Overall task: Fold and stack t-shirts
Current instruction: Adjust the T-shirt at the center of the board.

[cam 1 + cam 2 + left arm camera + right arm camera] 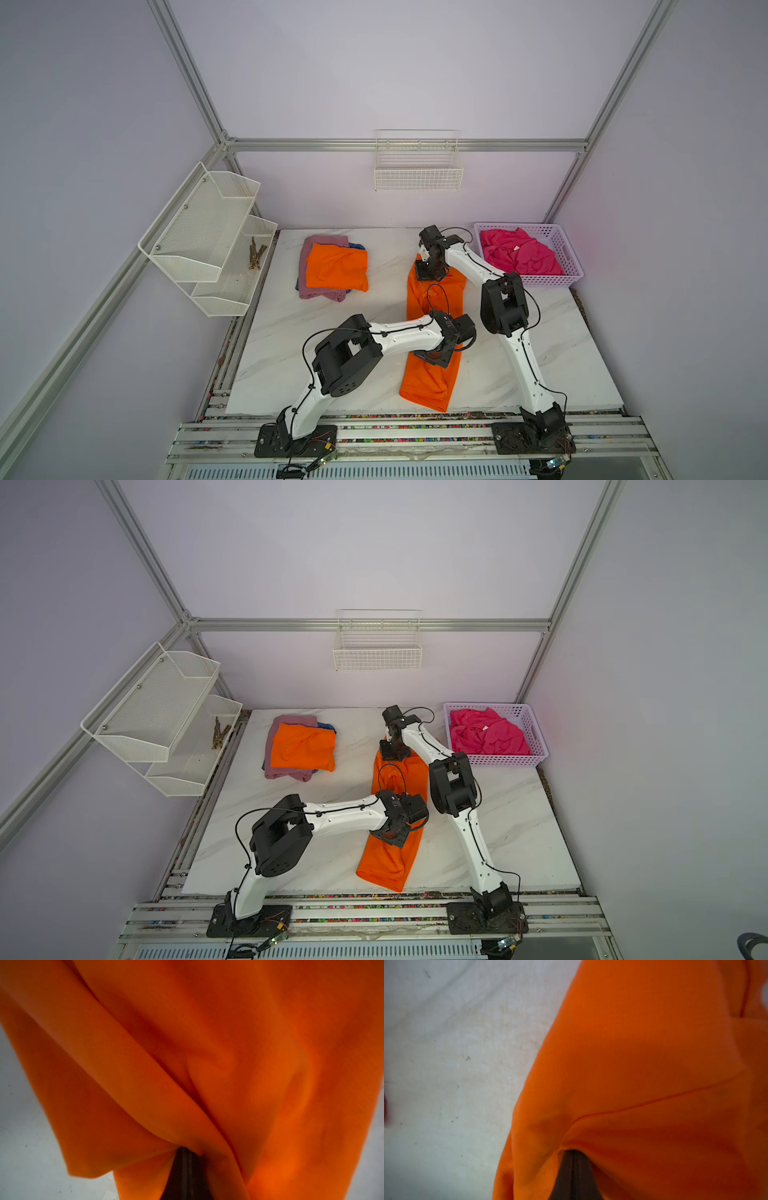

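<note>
Left gripper (pixel 185 1153) and right gripper (pixel 572 1155) each clamp the long, narrow-folded orange t-shirt (pixel 430 382) stretched along the table (pixel 561 353). Uneven pulls could skew the fold, or thin cloth may slip free.

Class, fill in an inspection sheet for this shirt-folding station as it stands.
Surface: marbled table, speckled with dirt.
Job's things: long shirt, orange, mid-table; stack with orange on top, far left; pink shirt crumpled in basket.
Clutter: sticks in rack.
Grippers: left gripper, jaws shut on long shirt; right gripper, jaws shut on its far end.
Cables: black cables loop off both arms.
Surroundings: rack at left, wire basket on back wall, frame.
</note>
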Motion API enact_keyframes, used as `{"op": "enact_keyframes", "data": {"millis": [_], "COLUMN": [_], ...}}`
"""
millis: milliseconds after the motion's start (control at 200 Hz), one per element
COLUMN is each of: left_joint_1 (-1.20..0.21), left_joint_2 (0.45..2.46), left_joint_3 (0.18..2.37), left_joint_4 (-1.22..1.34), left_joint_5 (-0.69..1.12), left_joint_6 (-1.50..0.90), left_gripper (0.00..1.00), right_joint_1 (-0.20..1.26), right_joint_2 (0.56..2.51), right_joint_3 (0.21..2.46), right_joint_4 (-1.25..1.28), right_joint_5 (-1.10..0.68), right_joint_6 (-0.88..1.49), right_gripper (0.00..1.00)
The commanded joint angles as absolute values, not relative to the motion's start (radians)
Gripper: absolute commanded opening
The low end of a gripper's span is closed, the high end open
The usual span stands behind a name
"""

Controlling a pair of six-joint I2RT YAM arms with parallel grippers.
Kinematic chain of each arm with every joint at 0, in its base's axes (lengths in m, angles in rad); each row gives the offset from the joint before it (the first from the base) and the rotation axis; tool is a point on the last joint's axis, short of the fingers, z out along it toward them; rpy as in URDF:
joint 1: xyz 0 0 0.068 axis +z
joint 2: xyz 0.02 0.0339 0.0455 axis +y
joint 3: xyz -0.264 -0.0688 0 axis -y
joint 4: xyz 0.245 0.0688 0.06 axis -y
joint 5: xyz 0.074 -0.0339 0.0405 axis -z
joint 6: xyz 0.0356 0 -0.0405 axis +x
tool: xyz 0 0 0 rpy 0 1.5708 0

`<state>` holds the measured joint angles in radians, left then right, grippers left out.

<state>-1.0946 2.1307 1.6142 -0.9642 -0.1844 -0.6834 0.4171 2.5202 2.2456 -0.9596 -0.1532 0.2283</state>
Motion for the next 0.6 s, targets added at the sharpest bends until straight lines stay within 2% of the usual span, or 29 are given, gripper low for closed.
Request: {"op": "enact_keyframes", "data": {"millis": [0, 130, 440, 595], "left_joint_1": [-1.103, -1.122, -1.163, -1.17], "left_joint_2": [2.161, 2.179, 2.198, 2.162], "left_joint_3": [1.62, 1.641, 1.69, 1.67], "left_joint_4": [-0.933, -0.957, -1.001, -1.043], "left_joint_5": [-0.083, -0.056, 0.019, 0.0], "left_joint_6": [-0.672, -0.711, -0.783, -0.843], "left_gripper": [0.0, 0.0, 0.0, 0.0], "right_joint_1": [0.441, 0.442, 0.474, 0.485], "right_joint_2": [2.635, 2.658, 2.687, 2.682], "right_joint_3": [2.266, 2.338, 2.356, 2.359], "right_joint_4": [-1.027, -1.033, -1.023, -1.024], "right_joint_5": [-0.179, -0.182, -0.223, -0.222], "right_joint_6": [0.212, 0.207, 0.184, 0.18], "right_gripper": [0.0, 0.0, 0.0, 0.0]}}
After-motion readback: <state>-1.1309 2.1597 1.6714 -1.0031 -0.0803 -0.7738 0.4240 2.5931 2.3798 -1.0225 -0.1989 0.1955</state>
